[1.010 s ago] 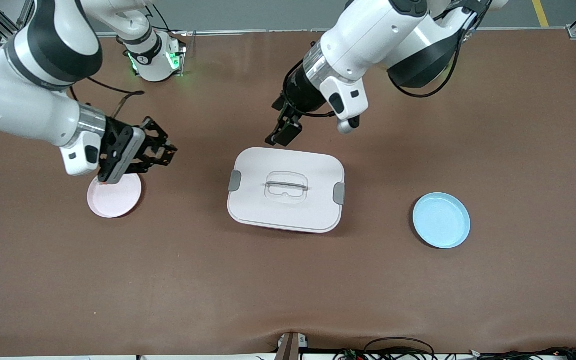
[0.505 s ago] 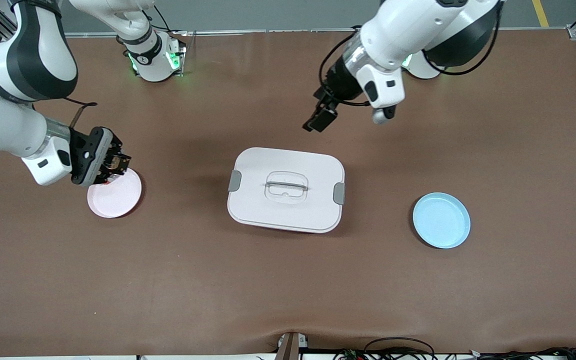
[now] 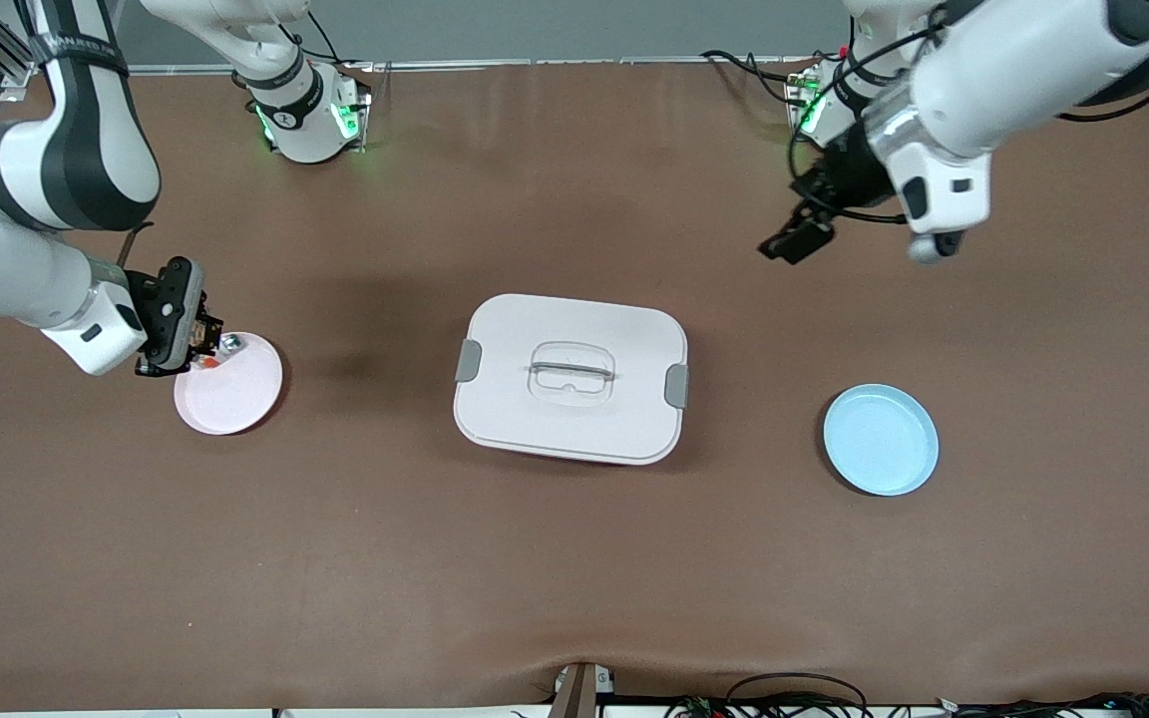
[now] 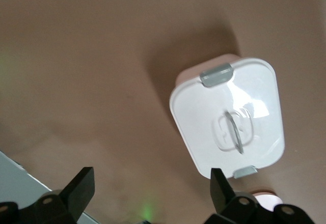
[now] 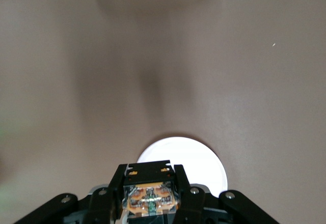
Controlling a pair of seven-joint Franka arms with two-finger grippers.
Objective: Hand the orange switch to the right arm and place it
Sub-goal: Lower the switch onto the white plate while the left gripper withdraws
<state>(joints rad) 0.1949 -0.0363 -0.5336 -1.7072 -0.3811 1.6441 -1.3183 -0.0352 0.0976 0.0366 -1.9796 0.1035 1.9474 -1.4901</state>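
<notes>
My right gripper (image 3: 197,341) is high over the rim of the pink plate (image 3: 235,394), on the plate's side toward the right arm's end of the table. In the right wrist view it (image 5: 150,183) is shut on the orange switch (image 5: 150,196), a small black-framed part with an orange face, and the plate (image 5: 183,155) lies well below its tips. My left gripper (image 3: 794,239) is open and empty in the air over bare table between the box and the left arm's base. The left wrist view shows its fingers (image 4: 81,183) wide apart.
A white lidded box (image 3: 495,399) with grey clips stands mid-table and also shows in the left wrist view (image 4: 198,107). A blue plate (image 3: 881,441) lies toward the left arm's end. A small silver piece (image 3: 230,342) of the held switch shows above the pink plate.
My right gripper has swung toward the right arm's end and down, still high over the pink plate's rim, with the switch. My left arm has drawn back from the box toward its own base.
</notes>
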